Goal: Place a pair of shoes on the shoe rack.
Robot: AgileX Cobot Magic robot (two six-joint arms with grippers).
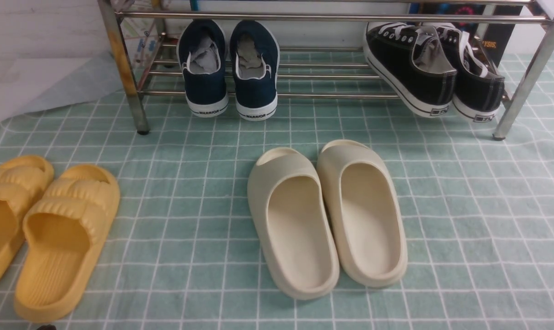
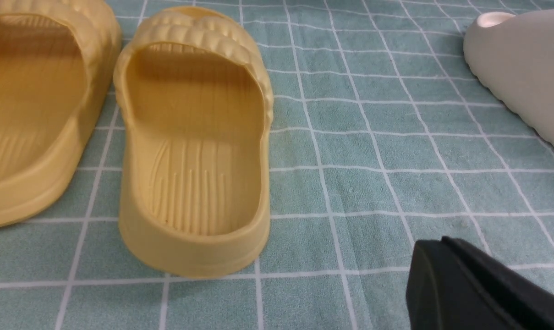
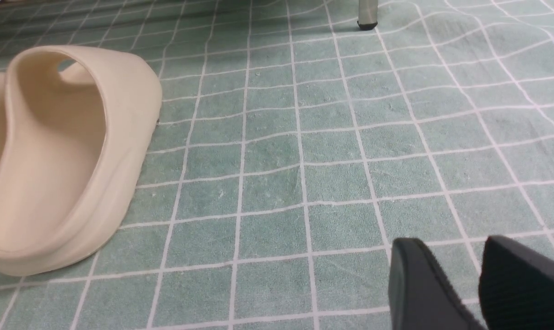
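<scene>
Navy pair of shoes (image 1: 230, 68) on shoe rack (image 1: 331, 18) in front view only, left gripper (image 2: 460, 279) jaws closed and empty, right gripper (image 3: 464, 279) jaws apart and empty, both cut off by frame edge

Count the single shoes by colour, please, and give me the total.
Navy blue slip-on sneakers, on the shoe rack: 2
Black lace-up sneakers, on the rack: 2
Cream slides, on the checked cloth: 2
Yellow slides, on the cloth: 2
Total: 8

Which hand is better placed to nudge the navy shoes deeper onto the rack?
Probably left: the navy shoes sit left of centre on the rack, and the left hand is shut; the right hand is open.
</scene>
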